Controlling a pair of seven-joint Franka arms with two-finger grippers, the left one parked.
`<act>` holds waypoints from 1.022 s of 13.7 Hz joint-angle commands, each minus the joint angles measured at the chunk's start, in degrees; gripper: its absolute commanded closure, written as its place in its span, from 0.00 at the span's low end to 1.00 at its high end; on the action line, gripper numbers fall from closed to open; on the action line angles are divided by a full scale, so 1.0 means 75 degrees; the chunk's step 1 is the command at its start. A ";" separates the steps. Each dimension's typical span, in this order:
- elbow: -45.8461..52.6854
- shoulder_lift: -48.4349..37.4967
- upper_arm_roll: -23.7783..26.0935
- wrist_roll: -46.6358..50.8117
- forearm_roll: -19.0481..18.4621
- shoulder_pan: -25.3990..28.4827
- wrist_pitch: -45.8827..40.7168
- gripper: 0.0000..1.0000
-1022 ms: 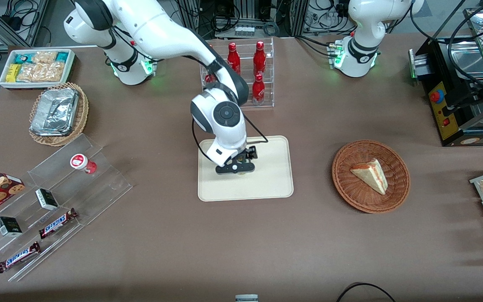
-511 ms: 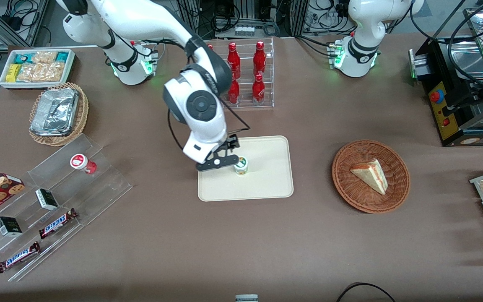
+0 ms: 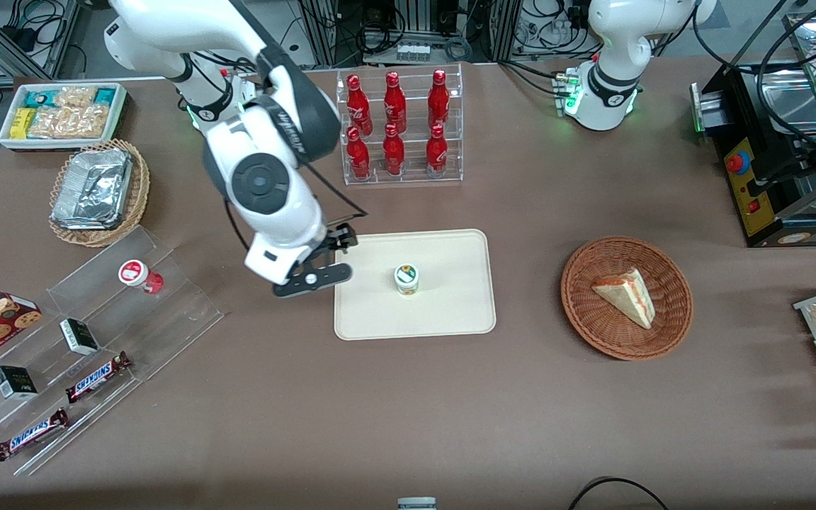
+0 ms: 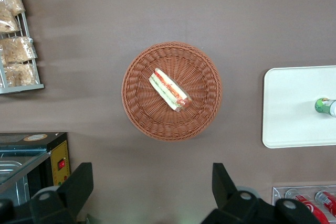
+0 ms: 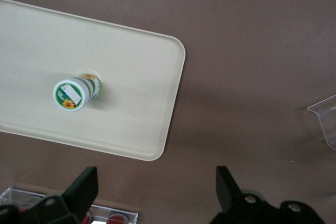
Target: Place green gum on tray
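1. nearest the front camera, toward the working arm's end of the table, chocolate bars (image 3: 31, 433) lie on a clear stepped stand (image 3: 167, 312). a red-lidded canister (image 3: 133, 272) stands higher on that stand. it is not the task's thing and is best left alone.
2. the gripper (image 3: 312, 278) hangs above the bare table, just off the tray's short edge on the working arm's end, between the stand and the tray. in the right wrist view its fingers (image 5: 86, 182) are spread wide with nothing between them, so it is released and empty.
3. the tray (image 3: 450, 312) lies flat mid-table. the green gum (image 3: 406, 278) stands upright on it, lid up, roughly central and well inside the rim. the right wrist view shows the same: the canister (image 5: 71, 94) is on the cream surface (image 5: 131, 77), apart from the gripper.
4. toward the parked arm's end, a wicker basket (image 3: 581, 312) holds a sandwich wedge (image 3: 626, 296), well apart from the tray.
5. farther from the camera than the tray, a clear rack of red bottles (image 3: 401, 127) stands upright.
6. judgement: the placing step looks done, since the gum rests on the tray with nothing gripping it. what seems left is pulling the arm clear. that calls for rising and moving off without sweeping low across the tray, the stand or the bottle rack, so nothing gets tipped.
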 commanded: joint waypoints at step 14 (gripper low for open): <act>-0.2412 -0.2635 0.0113 -0.2164 -0.0045 -0.3502 -0.0261 0.00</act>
